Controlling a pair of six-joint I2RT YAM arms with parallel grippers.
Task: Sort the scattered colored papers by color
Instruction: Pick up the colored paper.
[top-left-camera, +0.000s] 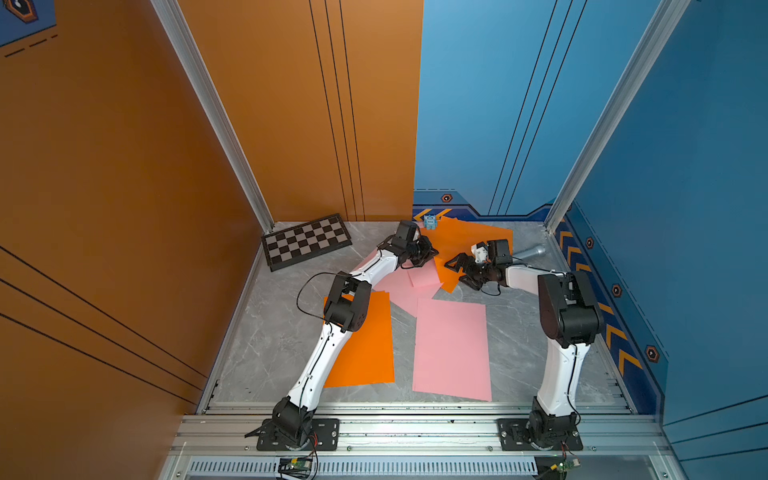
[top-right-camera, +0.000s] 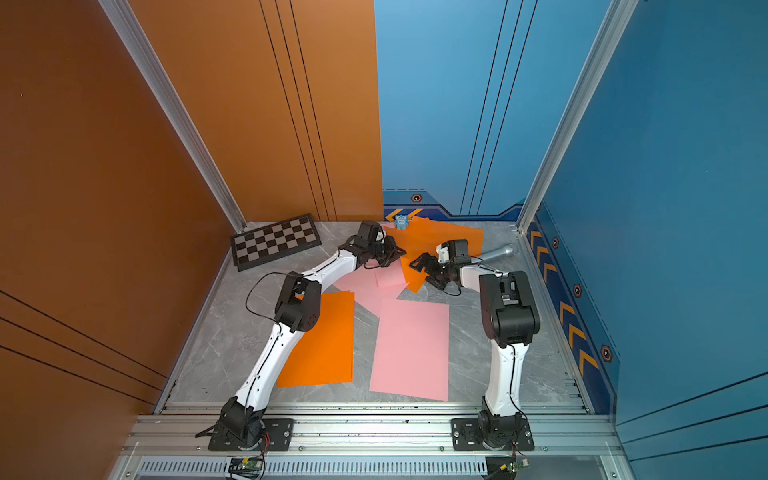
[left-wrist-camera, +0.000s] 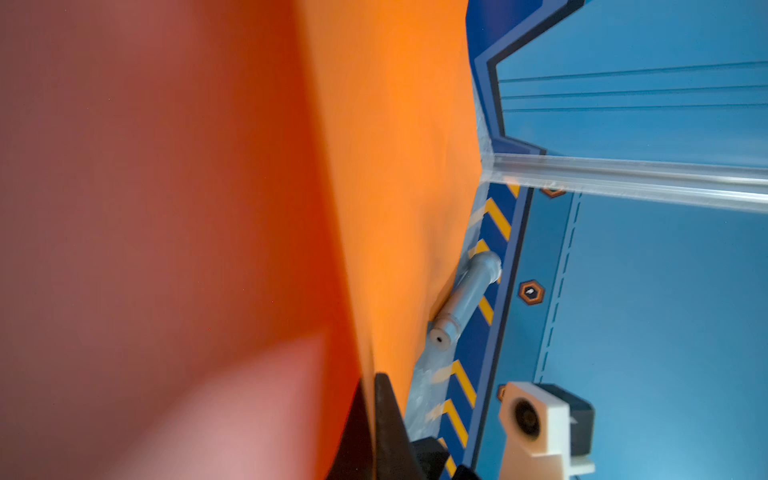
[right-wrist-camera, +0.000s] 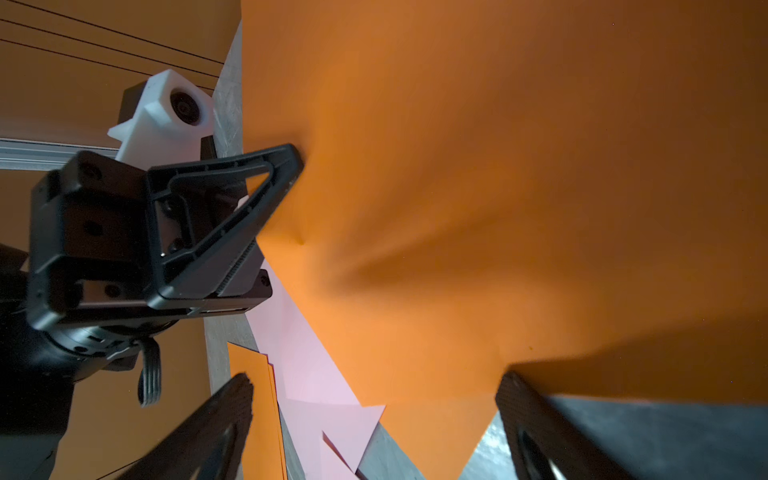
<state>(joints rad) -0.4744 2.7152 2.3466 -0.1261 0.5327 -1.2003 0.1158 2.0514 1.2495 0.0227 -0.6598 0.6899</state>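
— At the far end of the grey marbled tabletop (top-left-camera: 257, 332), in both top views, what is hard to see?
— Much of the bright orange paper sheet (top-left-camera: 473, 235) (top-right-camera: 449, 235) at the far right, because both wrists cover its near side. The left gripper (top-left-camera: 428, 251) (top-right-camera: 397, 251) sits at its left edge. The right gripper (top-left-camera: 457, 274) (top-right-camera: 422, 271) is over its near corner with jaws spread. Overlapping light pink paper sheets (top-left-camera: 415, 282) (top-right-camera: 384, 282) lie just near of the left gripper, partly under that forearm. A second orange sheet (top-left-camera: 370, 345) lies near left, one corner under the elbow. A large pink sheet (top-left-camera: 451, 349) lies near centre, uncovered.
— And around them?
— A black-and-grey checkered board (top-left-camera: 306, 241) is far left. A small blue toy robot (top-left-camera: 430, 221) stands at the far sheet's far edge, and a grey microphone (top-left-camera: 530, 251) lies beside its right edge.
— The left wrist view?
— It is blurred close up. The left gripper's fingers (left-wrist-camera: 390, 428) are pressed together on the orange paper (left-wrist-camera: 395, 166). A reddish-pink blur (left-wrist-camera: 145, 249) beside it I cannot identify. The microphone (left-wrist-camera: 465, 299) pokes out past the sheet.
— The right wrist view?
— The left gripper (right-wrist-camera: 291, 162) pinches the sheet's edge, and the paper (right-wrist-camera: 498, 166) buckles there. The right gripper (right-wrist-camera: 376, 378) has its fingers wide apart, one on either side of the sheet's corner, gripping nothing. I cannot tell whether they touch it. Pink paper (right-wrist-camera: 307, 361) shows beyond.
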